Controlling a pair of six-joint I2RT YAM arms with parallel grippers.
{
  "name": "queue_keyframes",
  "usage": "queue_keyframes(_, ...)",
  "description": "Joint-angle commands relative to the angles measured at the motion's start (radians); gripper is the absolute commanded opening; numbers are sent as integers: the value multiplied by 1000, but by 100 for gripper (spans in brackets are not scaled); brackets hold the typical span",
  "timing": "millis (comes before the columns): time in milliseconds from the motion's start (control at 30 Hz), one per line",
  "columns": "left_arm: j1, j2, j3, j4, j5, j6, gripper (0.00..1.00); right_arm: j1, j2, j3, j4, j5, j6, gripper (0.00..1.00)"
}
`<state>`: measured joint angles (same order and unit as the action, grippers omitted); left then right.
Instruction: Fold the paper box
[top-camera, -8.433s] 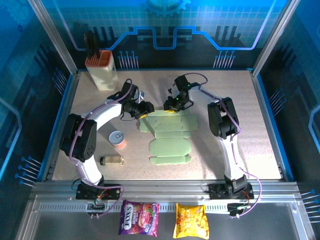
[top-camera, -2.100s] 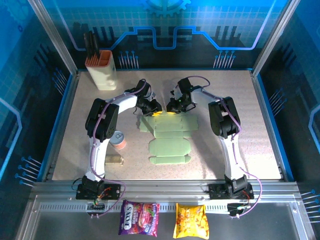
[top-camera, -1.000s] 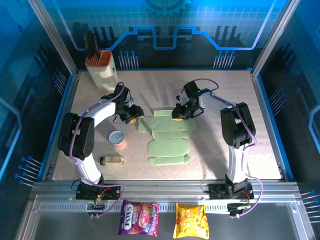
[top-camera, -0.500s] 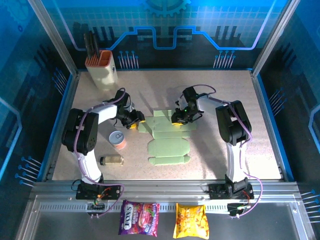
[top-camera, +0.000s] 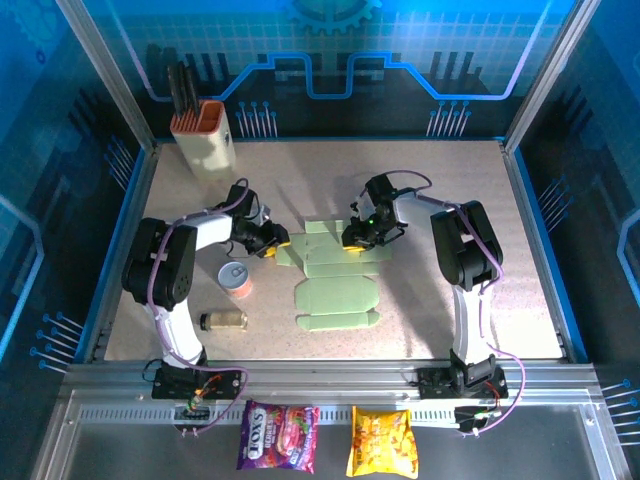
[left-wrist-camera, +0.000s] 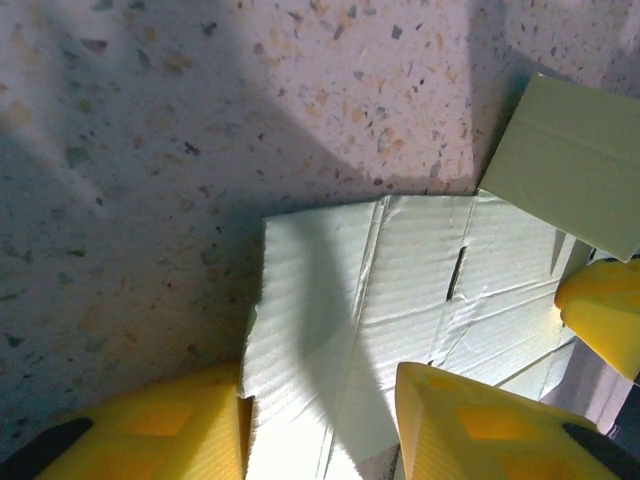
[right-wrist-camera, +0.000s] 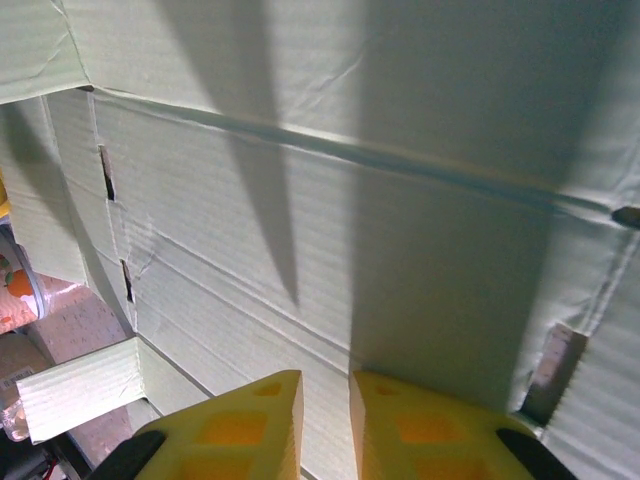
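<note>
Paper box (top-camera: 338, 263) lies flat, no fold made yet; my left gripper (left-wrist-camera: 320, 400) stands apart at its nine o'clock flap, right gripper (right-wrist-camera: 325, 388) nearly together.

The mint-green paper box (top-camera: 338, 298) lies unfolded, a creased sheet.

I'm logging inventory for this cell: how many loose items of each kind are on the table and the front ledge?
mint-green cardboard sheet: 1
cream holder with an orange rim: 1
round tin: 1
small jar on its side: 1
snack packets: 2
Total: 6
</note>
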<state>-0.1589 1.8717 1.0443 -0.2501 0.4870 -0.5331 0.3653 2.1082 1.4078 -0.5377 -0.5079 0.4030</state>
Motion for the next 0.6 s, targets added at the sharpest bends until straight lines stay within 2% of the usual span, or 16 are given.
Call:
queue_keyframes(0, -5, -22, -20, 75, 92, -32, 44, 3, 24, -7, -11, -3, 8, 22)
queue_keyframes(233, -8, 10, -17, 129, 142, -61, 47, 3, 22, 0, -17, -1, 9, 22)
queue_keyframes(433, -11, 6, -23, 120, 123, -52, 42, 4, 24, -1, -13, -1, 9, 22)
queue_keyframes(567, -18, 1, -14, 66, 62, -15, 36, 4, 23, -2, -12, 0, 9, 22)
